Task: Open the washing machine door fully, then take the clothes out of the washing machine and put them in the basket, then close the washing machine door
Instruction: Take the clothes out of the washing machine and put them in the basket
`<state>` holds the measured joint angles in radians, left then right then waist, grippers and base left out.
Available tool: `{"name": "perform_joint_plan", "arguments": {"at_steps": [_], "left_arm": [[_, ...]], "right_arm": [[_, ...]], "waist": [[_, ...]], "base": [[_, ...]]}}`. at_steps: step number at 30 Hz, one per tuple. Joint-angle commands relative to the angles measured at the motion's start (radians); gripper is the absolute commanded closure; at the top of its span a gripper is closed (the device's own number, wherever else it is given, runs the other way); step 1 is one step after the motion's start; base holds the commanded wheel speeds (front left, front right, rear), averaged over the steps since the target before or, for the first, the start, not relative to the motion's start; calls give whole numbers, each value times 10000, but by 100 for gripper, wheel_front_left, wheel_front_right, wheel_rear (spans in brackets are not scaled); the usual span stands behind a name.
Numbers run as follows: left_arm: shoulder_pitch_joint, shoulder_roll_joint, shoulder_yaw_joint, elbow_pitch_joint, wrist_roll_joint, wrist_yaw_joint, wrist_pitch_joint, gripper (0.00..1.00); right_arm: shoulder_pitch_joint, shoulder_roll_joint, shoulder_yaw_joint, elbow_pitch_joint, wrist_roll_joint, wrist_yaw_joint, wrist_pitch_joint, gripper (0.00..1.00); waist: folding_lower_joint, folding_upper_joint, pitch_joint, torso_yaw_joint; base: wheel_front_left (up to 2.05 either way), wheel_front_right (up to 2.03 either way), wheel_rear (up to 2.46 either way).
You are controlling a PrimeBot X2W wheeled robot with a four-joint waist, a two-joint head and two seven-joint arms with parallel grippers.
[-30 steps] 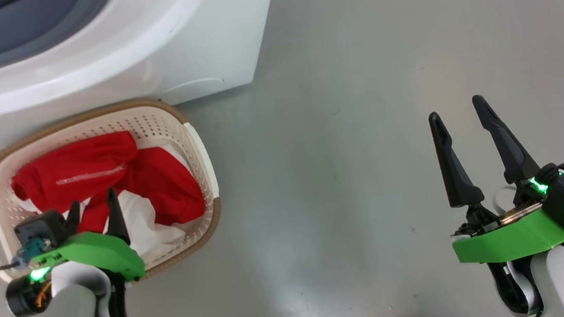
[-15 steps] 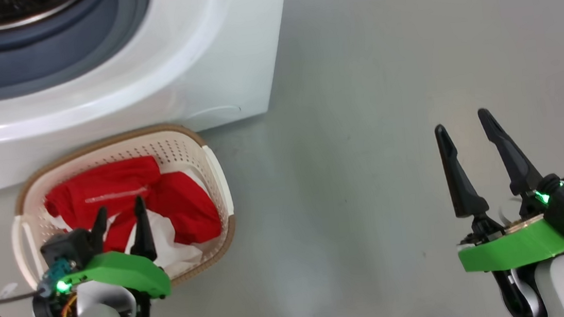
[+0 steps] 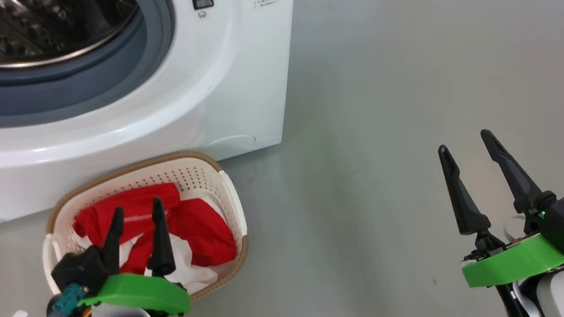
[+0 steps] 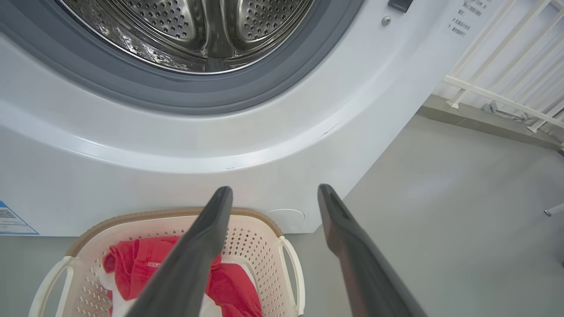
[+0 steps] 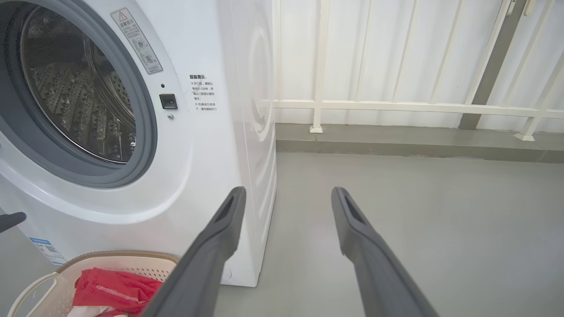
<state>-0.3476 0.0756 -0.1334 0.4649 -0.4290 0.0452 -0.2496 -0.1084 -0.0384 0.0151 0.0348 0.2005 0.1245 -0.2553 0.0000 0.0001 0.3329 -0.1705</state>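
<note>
I have my left gripper (image 3: 137,204) open and empty over the near side of the basket (image 3: 196,177), and my right gripper (image 3: 464,140) open too, well to the right above the floor (image 3: 366,171). The clothes (image 3: 201,231) lie in the basket, just in front of the washing machine (image 3: 233,80), its drum (image 3: 31,27) uncovered.

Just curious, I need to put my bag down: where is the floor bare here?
Bare: the grey floor right of the machine, from the basket across to the right gripper. Crowded: the strip before the machine, where the basket holds the clothes and the left gripper hangs over it.
</note>
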Motion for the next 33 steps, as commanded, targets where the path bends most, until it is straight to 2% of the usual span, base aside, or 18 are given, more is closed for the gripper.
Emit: {"name": "perform_joint_plan", "arguments": {"at_steps": [1, 6, 15, 33], "left_arm": [[200, 90, 232, -403, 124, 118, -100, 0], [687, 109, 125, -1154, 142, 267, 109, 0], [1658, 311, 32, -2468, 721, 782, -19, 0], [3293, 629, 452, -4048, 1330, 1047, -119, 0]], "right_arm": [[61, -118, 187, -192, -121, 62, -65, 0], [176, -118, 196, -145, -215, 62, -65, 0], [582, -118, 62, -66, -384, 62, -65, 0], [1263, -118, -183, -240, -478, 62, -65, 0]], "waist": [[0, -1, -198, 61], [0, -1, -555, 106], [0, -1, -1319, 273], [0, -1, -2267, 384]], "base": [[0, 0, 0], [0, 0, 0], [0, 0, 0], [0, 0, 0]]}}
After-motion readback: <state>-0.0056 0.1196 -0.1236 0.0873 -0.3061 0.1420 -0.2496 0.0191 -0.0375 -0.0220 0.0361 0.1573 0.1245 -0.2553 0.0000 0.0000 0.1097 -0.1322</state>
